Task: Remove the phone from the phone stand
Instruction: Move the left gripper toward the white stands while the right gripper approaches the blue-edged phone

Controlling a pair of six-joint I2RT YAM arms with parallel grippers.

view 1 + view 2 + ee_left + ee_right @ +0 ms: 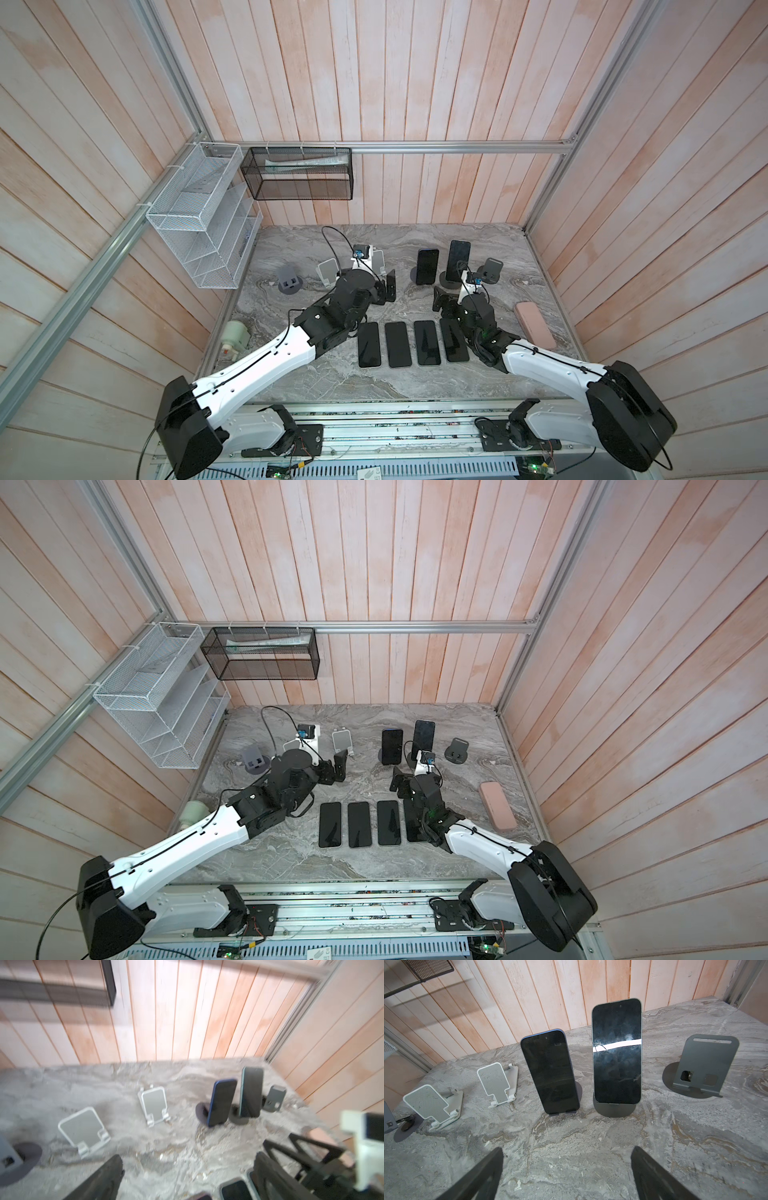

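The left tool (187,1177) and right tool (566,1176) are hanging released and empty. The blue phone (550,1072) and larger phone (616,1051) are leaning upright in dark stands (613,1110) on the table (571,1138).

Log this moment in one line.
left claw open, empty | right claw open, empty | blue phone, taller phone on stands | four phones flat

Bare bench (571,1126) lies open between the right gripper (568,1149), jaws wide apart, and the blue phone (550,1072) and taller phone (616,1051), which stand with a narrow gap between them. From the bench's middle, with the back wall (415,104) at 12 o'clock, both stand at 1 o'clock. An empty dark stand (491,270) flanks them at 2 o'clock, 2 white stands (327,272) at 11 o'clock, 4 flat phones (398,344) at 6 o'clock.
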